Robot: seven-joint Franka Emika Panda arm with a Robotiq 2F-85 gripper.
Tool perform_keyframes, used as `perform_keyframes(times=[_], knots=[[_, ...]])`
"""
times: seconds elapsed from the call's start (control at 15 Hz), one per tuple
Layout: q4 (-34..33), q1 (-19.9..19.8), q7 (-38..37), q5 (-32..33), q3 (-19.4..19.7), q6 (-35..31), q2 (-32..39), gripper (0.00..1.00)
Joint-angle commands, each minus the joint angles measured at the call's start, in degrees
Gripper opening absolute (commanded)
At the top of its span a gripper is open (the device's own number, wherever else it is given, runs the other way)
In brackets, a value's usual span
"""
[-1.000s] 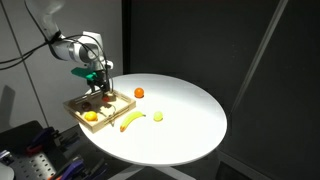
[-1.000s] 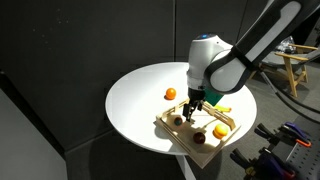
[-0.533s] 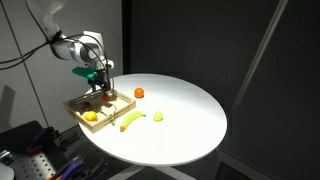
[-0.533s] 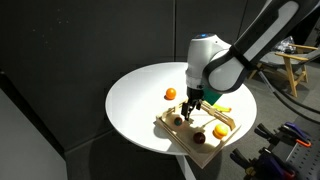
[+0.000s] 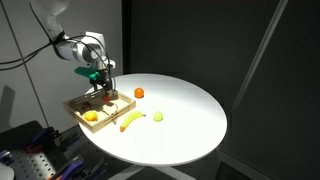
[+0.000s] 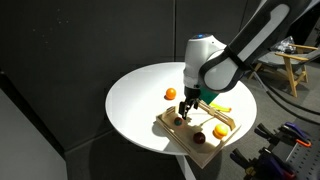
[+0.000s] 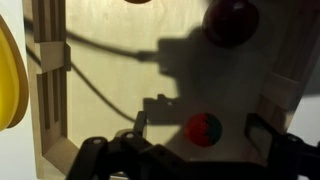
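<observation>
Your jaws stand wide open and hold nothing. In the wrist view the two fingers point(image 7: 268, 136) sit well apart, with a small red-and-teal ball on the wood between them. Both exterior views show the jaws hanging above the wooden tray point(image 5: 76, 104), clear of its floor and walls.

Directly below the jaws, between the fingers and just ahead of their tips, the small red-and-teal ball point(image 7: 203, 128) lies on the tray floor. Nothing touches it. Farther ahead of the jaws, also on the tray floor, rests a dark red fruit point(image 7: 230, 20), well apart from the ball.

To one side of the jaws, past the tray wall, a yellow banana point(image 7: 8, 70) lies on the counter point(image 5: 190, 120). An exterior view shows it just beside the tray's edge point(image 5: 132, 121). An orange-yellow fruit point(image 5: 91, 116) sits near a corner of the tray, away from the jaws.

Outside the tray, a round orange fruit point(image 5: 139, 93) lies on the counter near the jaws, apart from the tray. A small yellow-green fruit point(image 5: 157, 116) lies farther out from the jaws, near the banana's far end. The counter is round and white, and the tray sits at its edge.
</observation>
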State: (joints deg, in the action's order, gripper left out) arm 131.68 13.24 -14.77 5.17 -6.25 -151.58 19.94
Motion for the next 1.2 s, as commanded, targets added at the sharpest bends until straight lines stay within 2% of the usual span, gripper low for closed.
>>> perform_keyframes(times=[0.0,1.13], knots=[[-2.06,0.76,-0.17,0.48,0.86,-0.15,1.52,1.00],[-6.98,2.29,-0.04,0.75,1.74,-0.42,6.89,1.00]])
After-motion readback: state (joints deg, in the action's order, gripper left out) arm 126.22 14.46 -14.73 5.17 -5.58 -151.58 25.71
